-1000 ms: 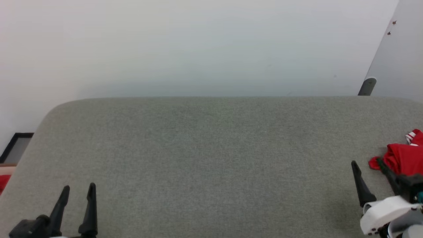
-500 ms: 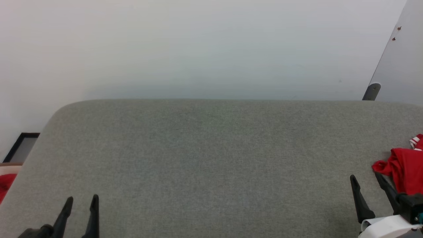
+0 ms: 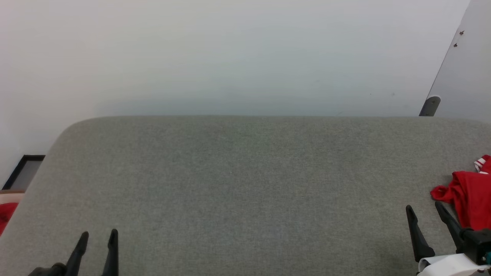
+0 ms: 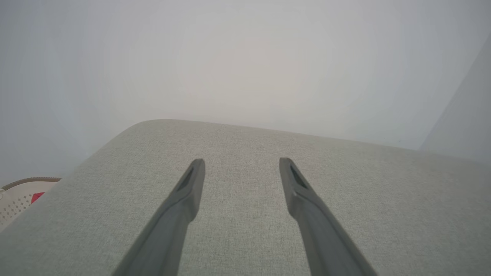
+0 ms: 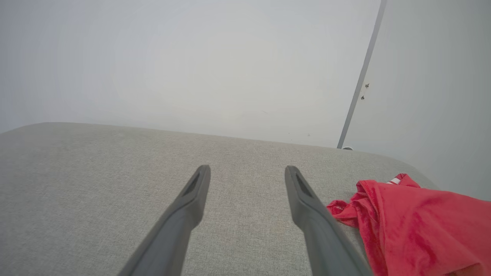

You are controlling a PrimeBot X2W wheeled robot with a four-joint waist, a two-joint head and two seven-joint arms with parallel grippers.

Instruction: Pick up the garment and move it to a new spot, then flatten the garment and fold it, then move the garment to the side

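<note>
1. Garment [image 3: 470,199] position first: it lies bunched in a red heap at the right edge of the worktop [image 3: 245,184]. Striped trim shows at its far end, and neither arm is touching it.
2. Your right end effector [image 3: 422,206] has its fingers spread and holds nothing. Its outer finger is just beside the heap's near lobe, and the right wrist view shows the cloth [image 5: 414,226] off to one side of the fingers, not between them.
3. Your left end effector [image 3: 99,232] is spread too, over bare worktop and well apart from the cloth.
4. A heap at the side fits either a shirt waiting to be lifted or one set aside after folding. It looks rumpled, but the frame cuts much of it off, so don't settle that yet.
5. Either way, work slowly near the cloth. Keep the outer finger from snagging the loose lobe, and get the whole garment into the head view before you judge it.
6. Compared with a second ago, the whole head view has shifted slightly, so the camera moved. Beyond that shift, the right outer finger crossed the garment's edge then and only just reaches it now. Both end effectors sit lower in view, and the heap's shape looks unchanged.
</note>
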